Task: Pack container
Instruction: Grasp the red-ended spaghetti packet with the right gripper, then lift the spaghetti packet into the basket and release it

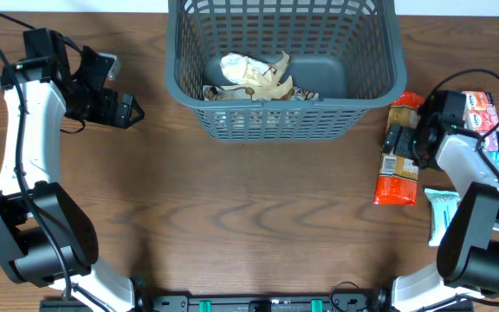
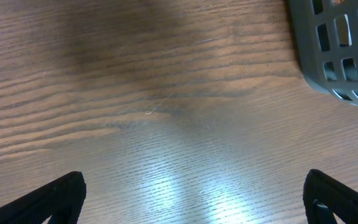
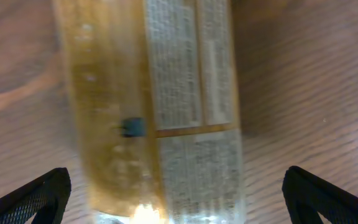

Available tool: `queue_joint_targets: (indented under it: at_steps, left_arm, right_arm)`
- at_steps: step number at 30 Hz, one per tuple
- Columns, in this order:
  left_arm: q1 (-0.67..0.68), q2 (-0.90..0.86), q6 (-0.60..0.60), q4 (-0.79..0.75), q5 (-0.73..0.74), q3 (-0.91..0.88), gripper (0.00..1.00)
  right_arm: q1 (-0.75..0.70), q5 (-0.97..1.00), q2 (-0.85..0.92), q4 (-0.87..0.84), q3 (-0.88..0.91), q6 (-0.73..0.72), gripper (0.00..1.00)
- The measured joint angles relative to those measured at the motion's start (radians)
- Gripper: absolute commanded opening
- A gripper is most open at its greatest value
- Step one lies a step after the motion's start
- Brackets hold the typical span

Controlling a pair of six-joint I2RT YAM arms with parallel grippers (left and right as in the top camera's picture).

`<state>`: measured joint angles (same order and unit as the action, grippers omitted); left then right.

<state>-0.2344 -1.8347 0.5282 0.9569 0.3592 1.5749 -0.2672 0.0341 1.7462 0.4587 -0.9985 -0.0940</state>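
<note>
Partway through packing the container [image 1: 284,121], set at the far middle of the bench [image 1: 232,217], with pale crumpled wrappers [image 1: 249,74] already lying on its floor. Reaching now for the next item: hovering the right pincer [image 1: 403,139], spread wide apart and clamped on nothing, directly over an orange packet [image 1: 397,178] lying flat just right of the container's front right corner. Cannot tell whether touching the packet yet. Holding the left pincer [image 1: 132,111] likewise apart and empty, over bare wood to the left of the container. Probably calls next for lowering around the packet, closing across its narrow width, then lifting and carrying it left over the container's rim. Further right of the container, waiting: a red-and-blue pack [image 1: 483,113] and a pale teal sachet [image 1: 444,212].
</note>
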Motion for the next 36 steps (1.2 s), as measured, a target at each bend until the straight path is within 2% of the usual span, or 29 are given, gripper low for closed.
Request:
queue_joint_targets:
  at_steps: [3,5,7,9,10,11,13,22,27,31,36]
  left_arm:
    - [0.001,0.0,0.0,0.0,0.0,0.0,0.99]
    - [0.002,0.0,0.0,0.0,0.0,0.0,0.99]
    - [0.005,0.0,0.0,0.0,0.0,0.0,0.99]
    - [0.01,0.0,0.0,0.0,0.0,0.0,0.99]
    - [0.013,0.0,0.0,0.0,0.0,0.0,0.99]
    - [0.014,0.0,0.0,0.0,0.0,0.0,0.99]
    - [0.016,0.0,0.0,0.0,0.0,0.0,0.99]
    - [0.016,0.0,0.0,0.0,0.0,0.0,0.99]
    - [0.016,0.0,0.0,0.005,0.0,0.0,0.98]
    - [0.016,0.0,0.0,0.016,0.0,0.0,0.99]
    - [0.016,0.0,0.0,0.02,0.0,0.0,0.99]
  right_arm:
    - [-0.012,-0.003,0.0,-0.04,0.031,0.007,0.98]
    - [-0.012,-0.008,0.0,-0.057,0.043,0.011,0.91]
    - [-0.012,-0.017,0.003,-0.062,0.047,0.019,0.72]
    - [-0.012,-0.026,0.013,-0.067,0.048,0.024,0.46]
    - [-0.012,-0.028,0.019,-0.069,0.048,0.025,0.27]
    - [-0.012,-0.028,0.021,-0.071,0.048,0.027,0.17]
    - [-0.012,-0.027,0.016,-0.072,0.044,0.025,0.03]
    - [-0.013,-0.045,0.003,-0.08,0.03,0.023,0.01]
    - [-0.018,-0.088,-0.036,0.028,0.0,0.023,0.01]
    - [-0.018,-0.106,-0.131,0.15,-0.088,0.023,0.01]
    - [-0.018,-0.101,-0.285,0.22,-0.279,0.023,0.01]
